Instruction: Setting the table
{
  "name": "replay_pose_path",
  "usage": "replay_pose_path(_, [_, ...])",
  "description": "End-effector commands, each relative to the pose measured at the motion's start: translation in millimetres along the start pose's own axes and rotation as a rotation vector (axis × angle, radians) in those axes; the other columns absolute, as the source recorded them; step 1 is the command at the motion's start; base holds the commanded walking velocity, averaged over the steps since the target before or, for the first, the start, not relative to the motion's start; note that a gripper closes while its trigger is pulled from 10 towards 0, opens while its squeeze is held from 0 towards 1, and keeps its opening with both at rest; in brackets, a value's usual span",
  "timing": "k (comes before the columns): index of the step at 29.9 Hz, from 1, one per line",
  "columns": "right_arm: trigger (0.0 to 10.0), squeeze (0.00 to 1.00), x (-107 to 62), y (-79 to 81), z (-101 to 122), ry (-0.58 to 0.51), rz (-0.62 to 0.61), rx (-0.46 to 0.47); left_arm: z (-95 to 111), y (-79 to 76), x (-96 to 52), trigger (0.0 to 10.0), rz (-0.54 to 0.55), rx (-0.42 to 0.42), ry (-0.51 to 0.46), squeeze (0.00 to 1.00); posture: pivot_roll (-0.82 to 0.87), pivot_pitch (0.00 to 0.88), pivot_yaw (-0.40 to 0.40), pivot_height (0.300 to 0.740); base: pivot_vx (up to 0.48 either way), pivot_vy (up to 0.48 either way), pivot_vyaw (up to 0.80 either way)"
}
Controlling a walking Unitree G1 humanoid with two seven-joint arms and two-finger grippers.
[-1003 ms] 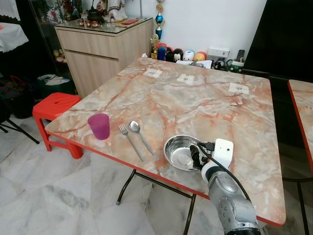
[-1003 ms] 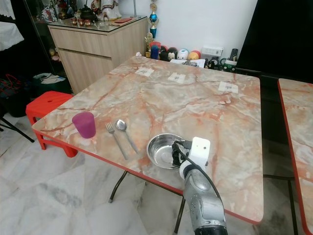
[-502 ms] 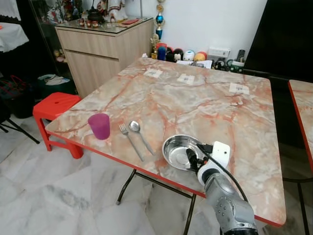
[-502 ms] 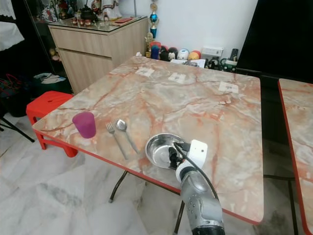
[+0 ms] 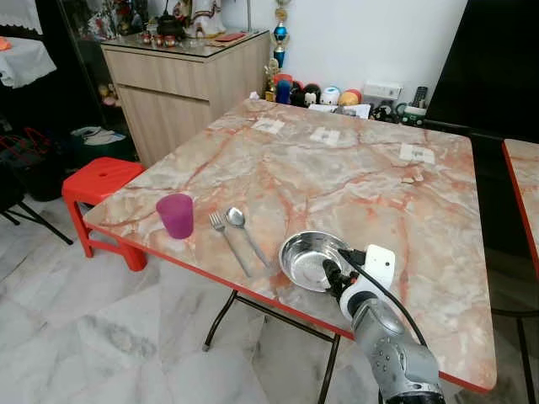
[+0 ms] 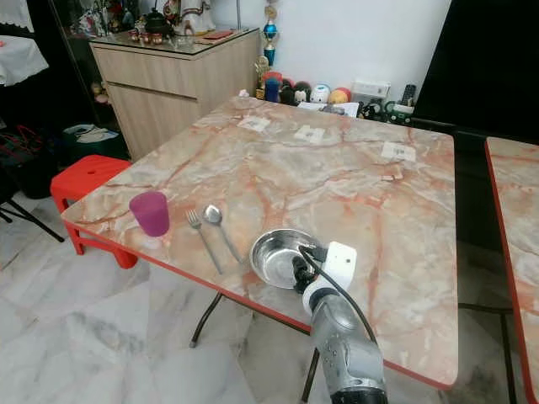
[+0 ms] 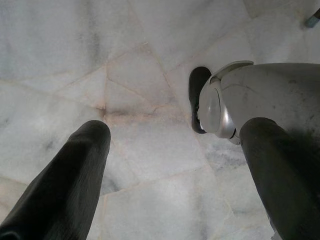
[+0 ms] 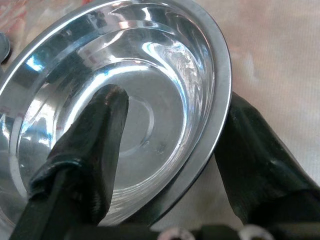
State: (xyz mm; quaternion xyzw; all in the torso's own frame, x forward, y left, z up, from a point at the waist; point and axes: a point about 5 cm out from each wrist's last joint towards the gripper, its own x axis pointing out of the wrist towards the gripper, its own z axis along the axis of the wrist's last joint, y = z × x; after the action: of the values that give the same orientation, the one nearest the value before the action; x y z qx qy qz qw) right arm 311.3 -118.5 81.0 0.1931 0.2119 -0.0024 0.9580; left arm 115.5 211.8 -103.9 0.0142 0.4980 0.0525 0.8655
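A steel bowl (image 5: 305, 259) sits near the front edge of the marble table (image 5: 337, 168). My right gripper (image 5: 330, 276) straddles the bowl's near rim (image 8: 220, 100), open: one finger (image 8: 95, 135) is inside the bowl, the other (image 8: 255, 150) outside it. To the bowl's left lie a spoon (image 5: 244, 232) and a fork (image 5: 228, 244) side by side. A purple cup (image 5: 175, 215) stands upright left of them. My left gripper (image 7: 175, 165) hangs open over the marble floor.
A red stool (image 5: 99, 178) stands at the table's left corner, with a wooden cabinet (image 5: 185, 84) behind it. Small toys and bottles (image 5: 324, 94) line the far wall. A second table's edge (image 5: 522, 168) shows at the right. Paper slips (image 5: 325, 135) lie on the far side.
The bowl has slid a little left, toward the spoon, with my right gripper at its rim. The camera has shifted slightly.
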Motion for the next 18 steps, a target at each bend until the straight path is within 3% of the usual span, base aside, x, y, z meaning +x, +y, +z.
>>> replay_pose_path(1, [0.0,0.0,1.4,1.3,2.6,0.005,-0.001,0.01,-6.0,-4.2,-0.7,10.0,-0.022,0.008,0.032,0.0,0.04,0.003,-0.021,0.74,0.0,0.0,0.0])
replay_pose_path(18, [0.0,0.0,2.8,-4.8,8.9,-0.016,-0.042,0.029,6.2,-0.7,2.3,10.0,-0.019,0.011,0.012,0.0,0.05,0.0,-0.006,0.74,0.0,0.0,0.0])
